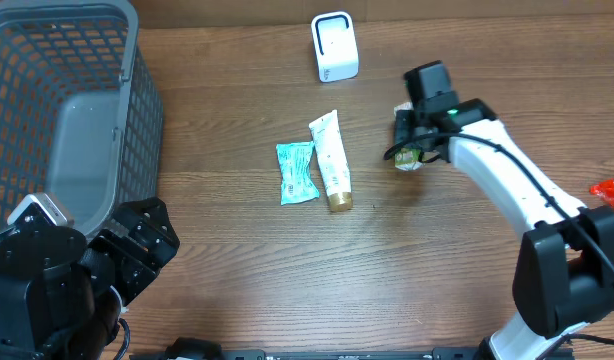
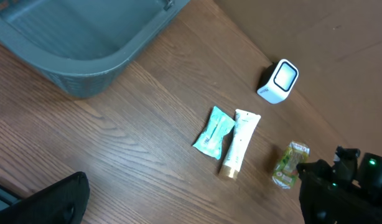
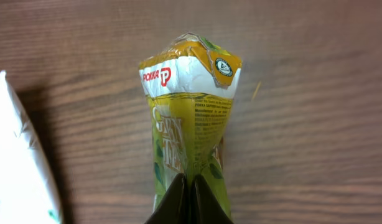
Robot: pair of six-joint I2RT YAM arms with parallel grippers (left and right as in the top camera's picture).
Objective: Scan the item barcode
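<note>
One broad wooden table (image 1: 237, 290) is shown from above. Its far left corner is filled by a grey mesh basket (image 1: 137, 110). The near left corner is taken up by the black left arm (image 1: 47, 290); the left gripper (image 1: 132, 250) is seen with its jaws spread wide and nothing between them. The white right arm (image 1: 507, 180) is stretched from the near right edge toward the middle of the table. A small white scanner (image 1: 334, 46) is stood upright near the far edge. A white tube (image 1: 331, 160) and a teal packet (image 1: 296, 172) are laid side by side at the centre. Just right of them, above the table, a green tea pouch (image 3: 191, 118) is pinched by the closed jaws of the right gripper (image 3: 191, 196), well apart from the scanner. A red item (image 1: 611, 190) is cut off by the right edge.
</note>
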